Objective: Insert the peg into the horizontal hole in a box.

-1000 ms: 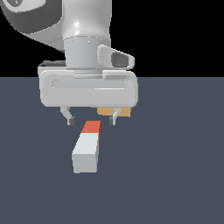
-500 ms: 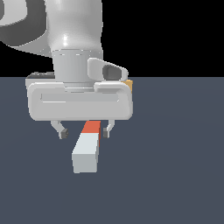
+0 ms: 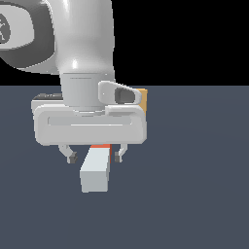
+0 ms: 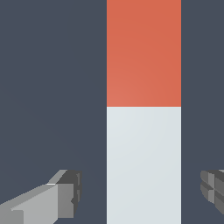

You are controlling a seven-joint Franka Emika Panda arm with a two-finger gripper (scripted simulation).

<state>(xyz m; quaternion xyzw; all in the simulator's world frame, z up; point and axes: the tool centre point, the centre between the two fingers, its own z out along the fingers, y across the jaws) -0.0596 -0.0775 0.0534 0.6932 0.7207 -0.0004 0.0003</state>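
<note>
**Mia:** Since a moment ago, the big robot arm [image 3: 82,44] has come down lower. Its gripper [image 3: 95,156] now sits right over the peg [image 3: 95,170]. Before, the gripper was higher.

**Ben:** Is the gripper holding the peg?

**Mia:** No. The two fingers [image 3: 72,156] are spread wide. One is on each side of the peg, and there is a gap on both sides. In the wrist view you can see dark floor [image 4: 52,87] between each finger [image 4: 65,194] and the peg [image 4: 143,166].

**Ben:** Where does the peg lie?

**Mia:** It lies flat on the floor, right under the gripper. It is long, and it runs away from the front of the exterior view toward the box [image 3: 142,98]. The orange-red end [image 3: 101,146] is the far end, close to the box. The white end [image 3: 94,180] sticks out toward the front.

**Ben:** Are the fingers turned the right way?

**Mia:** I think so. They stand across the peg, so closing them should pinch its two long sides.

**Ben:** Where is the box?

**Mia:** Behind the gripper, a bit to the exterior view's right. Only a tan corner shows. I cannot see the hole.

**Ben:** Is there room to move?

**Mia:** I see nothing else beside the peg, just floor, so the fingers have room to close.
</note>
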